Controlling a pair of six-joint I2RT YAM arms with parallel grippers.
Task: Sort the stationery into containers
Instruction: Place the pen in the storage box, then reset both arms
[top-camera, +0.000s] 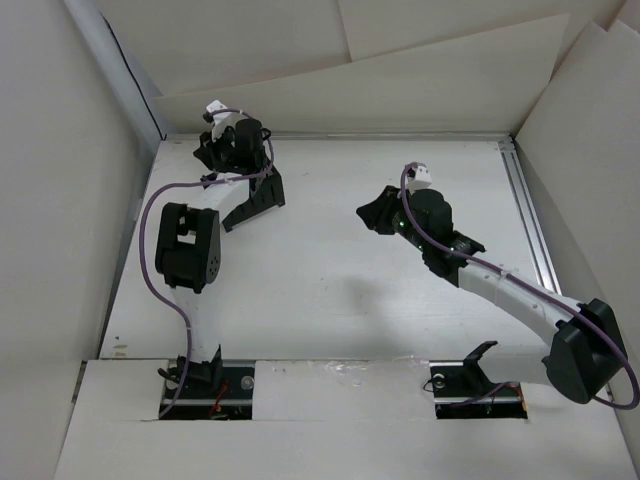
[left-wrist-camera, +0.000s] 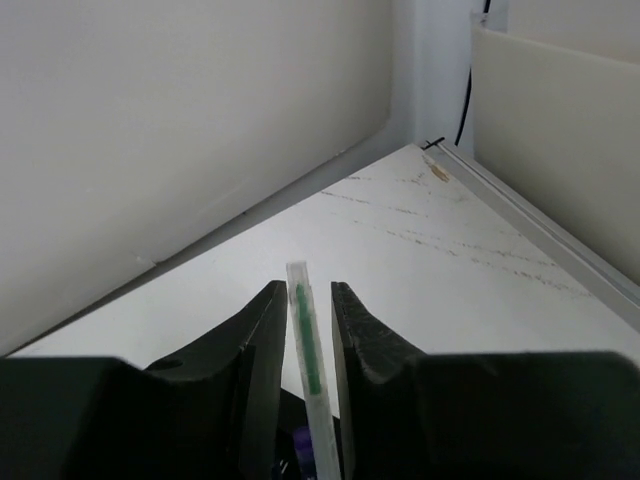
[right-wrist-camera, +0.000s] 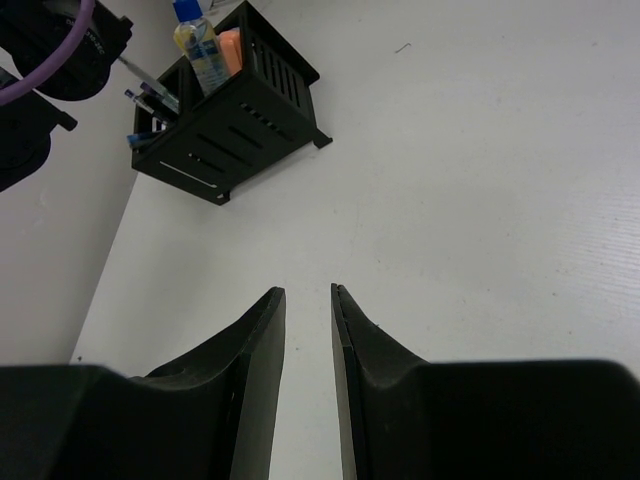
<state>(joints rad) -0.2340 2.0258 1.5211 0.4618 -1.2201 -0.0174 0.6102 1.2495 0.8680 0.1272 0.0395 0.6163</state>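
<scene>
At the near edge of the white table (top-camera: 330, 300) stand the two arm bases. The right gripper (right-wrist-camera: 308, 295) hovers over bare tabletop near the middle, its jaws slightly parted with nothing between them. Farther off and to the left, close to the left wall (left-wrist-camera: 150, 120), sits the black organiser box (right-wrist-camera: 225, 120). In its compartments stand a blue-capped tube (right-wrist-camera: 195, 40), an orange marker (right-wrist-camera: 230, 45) and a few dark pens (right-wrist-camera: 150, 100). No loose stationery shows on the table, so the sorting looks nearly done. The left gripper (left-wrist-camera: 305, 292) hangs right over the box. Its jaws stand close together on either side of a clear pen (left-wrist-camera: 305, 340) with a green core, which points up between the fingertips. A sliver of space shows on the pen's right side, and the pictures do not show whether the jaws pinch it or have loosed it. The pen's lower end runs down toward the compartment holding the dark pens, but that end is hidden. The step in hand appears to be dropping this pen into the box. To do it well, the pen should stay upright, with its lower end well inside the compartment before the jaws spread. The opening should be small, so the fingers do not push the neighbouring pens. The gripper should then rise straight up, since a sideways pull could tip the light box or drag it against the wall.
</scene>
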